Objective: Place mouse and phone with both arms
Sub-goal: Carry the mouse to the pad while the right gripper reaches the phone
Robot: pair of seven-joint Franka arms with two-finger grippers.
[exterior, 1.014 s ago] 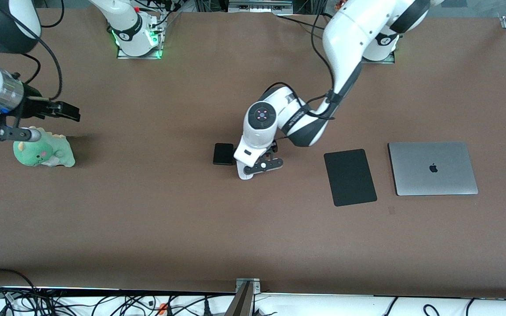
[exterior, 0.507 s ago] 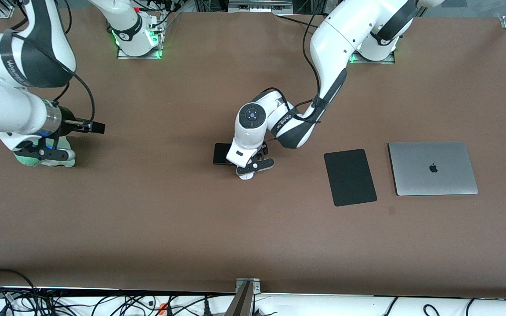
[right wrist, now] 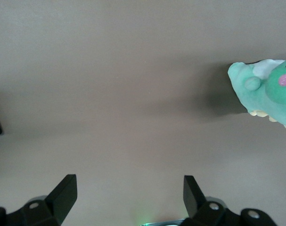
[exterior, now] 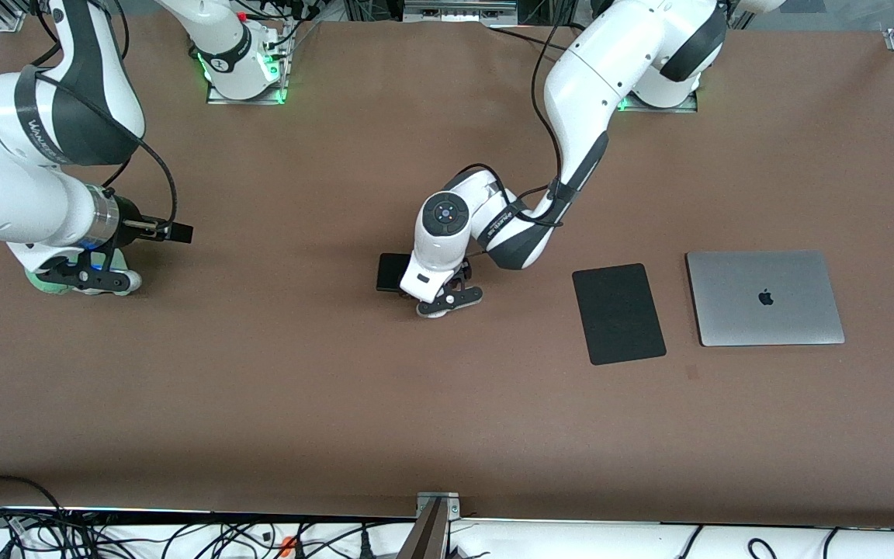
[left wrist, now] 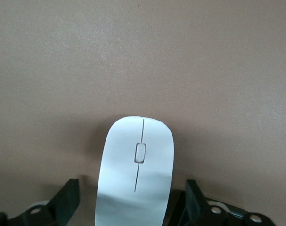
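Observation:
The white mouse (left wrist: 135,174) lies on the brown table between the fingers of my left gripper (left wrist: 131,190). The gripper is open; one finger (left wrist: 69,200) stands apart from the mouse and the other is close beside it. In the front view the left gripper (exterior: 443,299) is low over the mouse, which is almost hidden under the hand. The black phone (exterior: 391,272) lies flat just beside it toward the right arm's end, partly covered by the left hand. My right gripper (exterior: 178,231) is open and empty above bare table, and it also shows in the right wrist view (right wrist: 128,190).
A green plush dinosaur (right wrist: 267,92) sits at the right arm's end, mostly hidden under the right hand in the front view (exterior: 39,282). A flat black mouse pad (exterior: 618,313) and a closed silver laptop (exterior: 764,297) lie toward the left arm's end.
The right arm has swung in and down over the plush dinosaur, its gripper now pointing mostly down at the table. The left hand has shifted slightly and settled lower over the mouse.

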